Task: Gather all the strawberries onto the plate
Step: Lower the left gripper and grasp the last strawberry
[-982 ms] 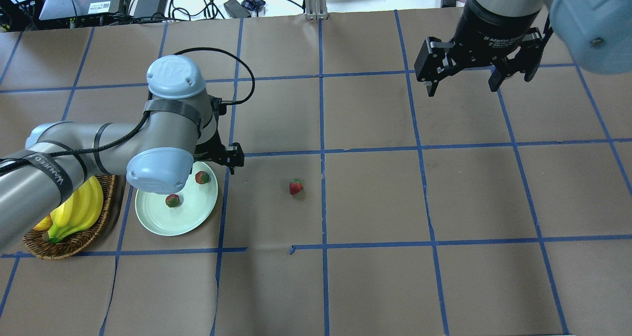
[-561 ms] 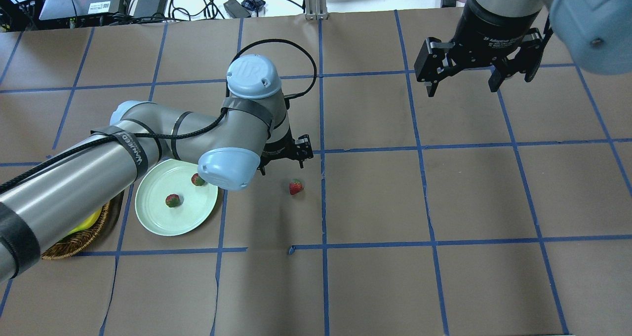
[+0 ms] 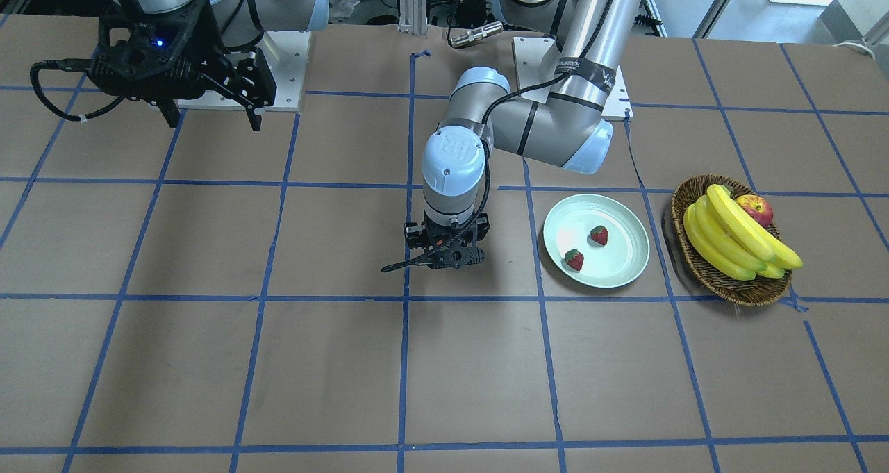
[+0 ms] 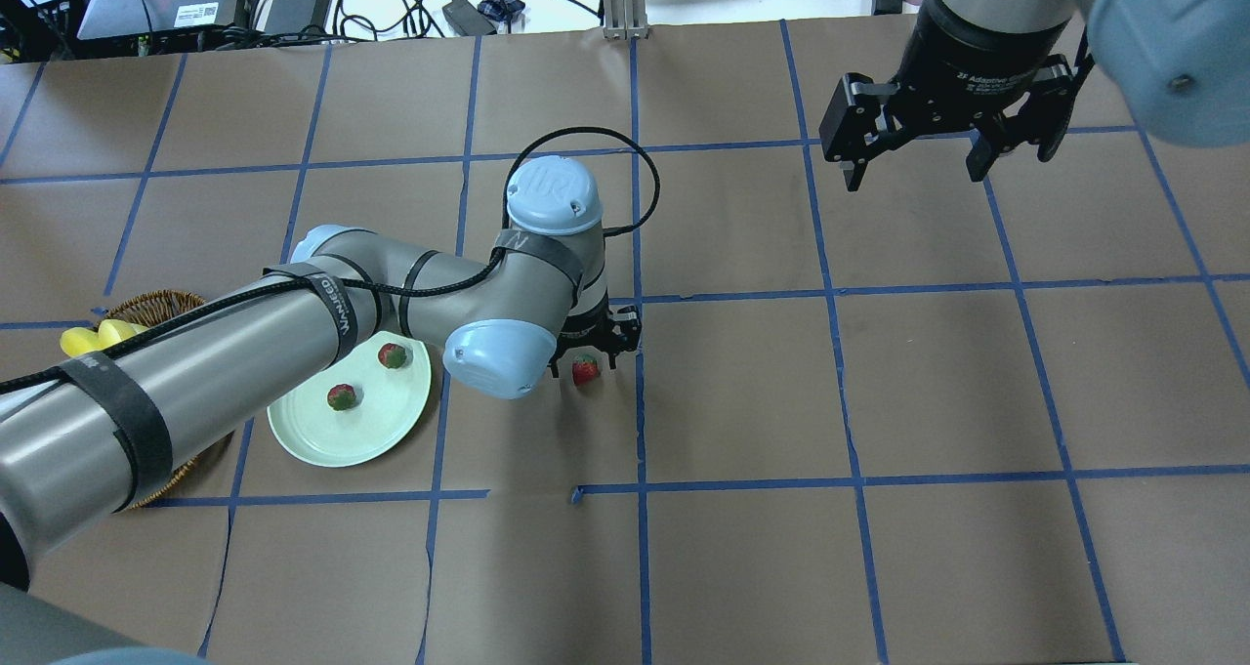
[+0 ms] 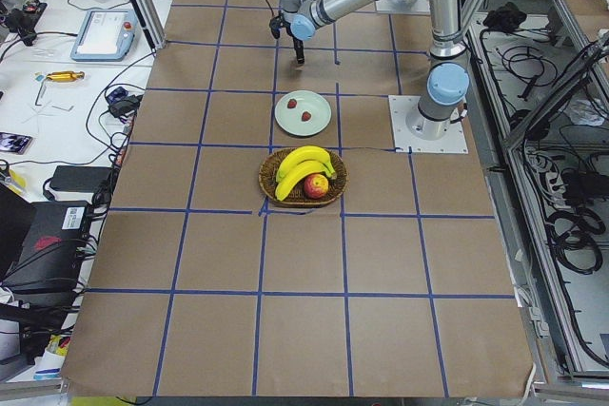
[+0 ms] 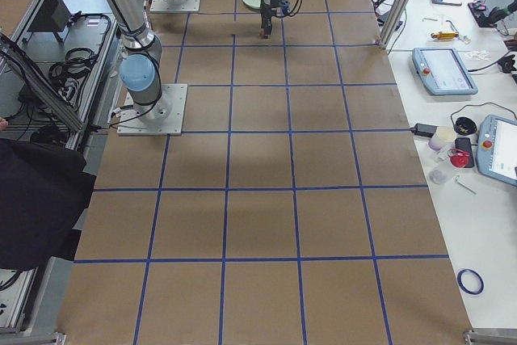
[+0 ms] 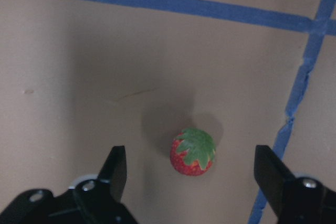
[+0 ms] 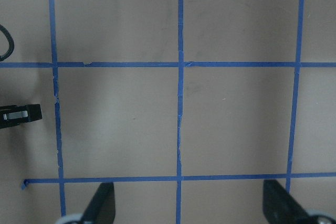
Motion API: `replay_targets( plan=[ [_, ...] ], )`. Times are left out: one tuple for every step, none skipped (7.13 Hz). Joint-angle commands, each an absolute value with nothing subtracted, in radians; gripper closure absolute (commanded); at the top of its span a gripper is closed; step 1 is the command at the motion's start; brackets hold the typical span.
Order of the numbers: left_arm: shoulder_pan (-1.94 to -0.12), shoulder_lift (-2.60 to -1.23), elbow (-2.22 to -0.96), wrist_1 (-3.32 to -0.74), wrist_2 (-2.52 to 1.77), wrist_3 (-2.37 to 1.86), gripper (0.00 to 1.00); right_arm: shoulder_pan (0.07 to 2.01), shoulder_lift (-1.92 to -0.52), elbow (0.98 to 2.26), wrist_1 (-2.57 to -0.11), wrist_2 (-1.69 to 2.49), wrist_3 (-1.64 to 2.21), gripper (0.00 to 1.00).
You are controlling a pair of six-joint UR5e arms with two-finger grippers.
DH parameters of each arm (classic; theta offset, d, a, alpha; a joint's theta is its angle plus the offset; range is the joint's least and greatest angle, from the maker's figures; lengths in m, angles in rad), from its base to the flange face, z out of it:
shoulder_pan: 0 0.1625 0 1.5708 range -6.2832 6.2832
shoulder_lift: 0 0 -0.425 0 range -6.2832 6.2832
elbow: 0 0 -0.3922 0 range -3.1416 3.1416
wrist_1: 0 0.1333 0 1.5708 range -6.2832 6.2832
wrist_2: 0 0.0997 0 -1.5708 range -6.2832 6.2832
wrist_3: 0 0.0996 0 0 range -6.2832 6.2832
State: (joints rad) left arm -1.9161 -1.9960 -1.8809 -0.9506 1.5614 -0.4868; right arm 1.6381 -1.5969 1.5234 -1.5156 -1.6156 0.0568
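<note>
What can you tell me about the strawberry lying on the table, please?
The strawberry is small and red, with a green leafy cap facing the wrist camera. It rests on the brown paper-covered table beside a blue tape line, outside the plate. The open left gripper hovers over it, one finger each side, neither touching.

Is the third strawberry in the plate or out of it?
Out: the strawberry lies on the paper under the open left gripper, apart from the plate.
</note>
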Motion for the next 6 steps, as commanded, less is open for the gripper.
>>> replay_targets(
  plan=[
    [-1.919,-2.0,-1.89,-0.948,1.563,-0.486,0.53,1.637,-1.597,1.523,-1.516,-1.617,0.057,0.0],
    [-1.919,-2.0,-1.894,-0.948,1.563,-0.486,0.63,1.637,-1.597,1.522,-1.516,-1.617,0.057,0.0],
    [-1.919,-1.993,-1.893,-0.95,1.563,-0.477,0.78,1.637,-1.597,1.522,-1.516,-1.617,0.057,0.0],
    [-1.917,-1.958,-1.887,-0.95,1.565,-0.432,0.81,1.637,-1.597,1.522,-1.516,-1.617,0.057,0.0],
    [-1.907,-1.919,-1.887,-0.969,1.603,-0.395,0.8,1.637,-1.597,1.522,-1.516,-1.617,0.057,0.0],
    [-1.881,-1.875,-1.891,-1.039,1.618,-0.343,0.81,1.637,-1.597,1.522,-1.516,-1.615,0.057,0.0]
  ],
)
